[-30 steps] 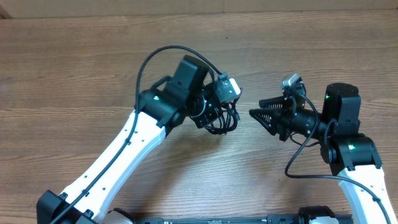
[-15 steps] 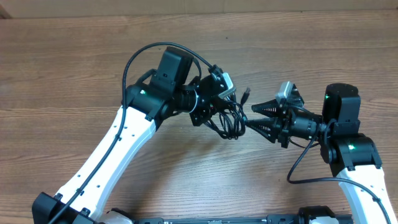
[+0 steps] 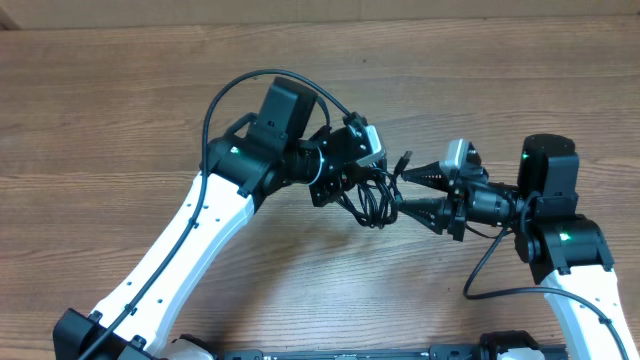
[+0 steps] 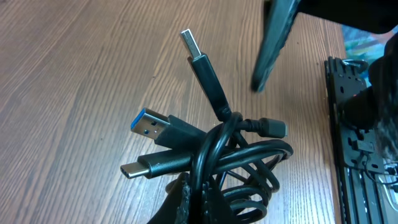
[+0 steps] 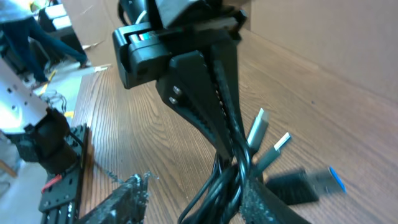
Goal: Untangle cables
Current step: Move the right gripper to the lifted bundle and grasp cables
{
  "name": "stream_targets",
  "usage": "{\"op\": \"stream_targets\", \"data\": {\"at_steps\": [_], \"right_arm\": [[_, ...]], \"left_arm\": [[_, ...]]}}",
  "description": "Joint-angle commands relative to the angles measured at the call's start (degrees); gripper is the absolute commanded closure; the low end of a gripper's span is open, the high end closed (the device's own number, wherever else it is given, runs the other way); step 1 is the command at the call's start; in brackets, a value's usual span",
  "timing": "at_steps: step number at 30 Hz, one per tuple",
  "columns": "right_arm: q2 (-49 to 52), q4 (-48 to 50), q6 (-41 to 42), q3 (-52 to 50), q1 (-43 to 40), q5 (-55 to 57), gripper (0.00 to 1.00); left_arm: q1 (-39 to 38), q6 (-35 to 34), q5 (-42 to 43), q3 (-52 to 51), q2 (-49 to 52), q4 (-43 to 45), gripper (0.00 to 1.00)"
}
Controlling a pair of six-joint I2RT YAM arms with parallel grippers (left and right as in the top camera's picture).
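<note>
Seen from overhead, a bundle of thin black looped cables (image 3: 372, 197) with USB plugs sits just toward 3 o'clock from centre, over a brown wooden table (image 3: 120, 120). The left gripper (image 3: 352, 186), at the bundle's 9 o'clock, is clamped on it. The right gripper (image 3: 400, 192), at the bundle's 3 o'clock, has its jaws parted either side of the loops.

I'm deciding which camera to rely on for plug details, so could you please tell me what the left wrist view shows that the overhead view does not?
Only the left wrist view separates the plugs: a blue-tongued plug, a flat plug beneath it and a silver-tipped plug pointing up. Only the overhead view shows both arms whole, with the left end effector shut on the cables and the right end effector open at their other side. Both show the bunched cables and the wooden table.
</note>
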Motion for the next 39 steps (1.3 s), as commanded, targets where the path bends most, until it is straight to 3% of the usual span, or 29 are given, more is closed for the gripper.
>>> {"op": "stream_targets", "data": {"at_steps": [1, 11, 21, 34, 35, 38, 39], "right_arm": [[0.2, 0.3, -4.6, 1.4, 1.9, -1.0, 0.5], [2.7, 0.1, -4.6, 1.4, 2.7, 0.8, 0.48], [4.4, 3.2, -4.6, 1.4, 2.7, 4.6, 0.48], [5.3, 3.1, -4.6, 1.4, 2.7, 7.5, 0.49], [5.6, 2.6, -4.6, 1.4, 2.7, 7.5, 0.52], [6.0, 1.4, -4.6, 1.4, 2.7, 7.5, 0.89], [6.1, 1.2, -4.6, 1.4, 2.7, 7.5, 0.91]], "left_arm": [[-1.5, 1.3, -0.6, 1.9, -1.8, 0.5, 0.96], [-1.8, 3.2, -0.4, 1.9, -1.8, 1.6, 0.96], [-1.8, 10.4, -0.6, 1.9, -1.8, -1.6, 0.96], [-1.8, 10.2, 2.1, 1.9, -1.8, 0.2, 0.96], [-1.8, 10.0, 2.6, 1.9, -1.8, 0.7, 0.96], [-1.8, 8.4, 2.6, 1.9, -1.8, 1.8, 0.96], [-1.8, 8.3, 2.6, 1.9, -1.8, 1.8, 0.96]]}}
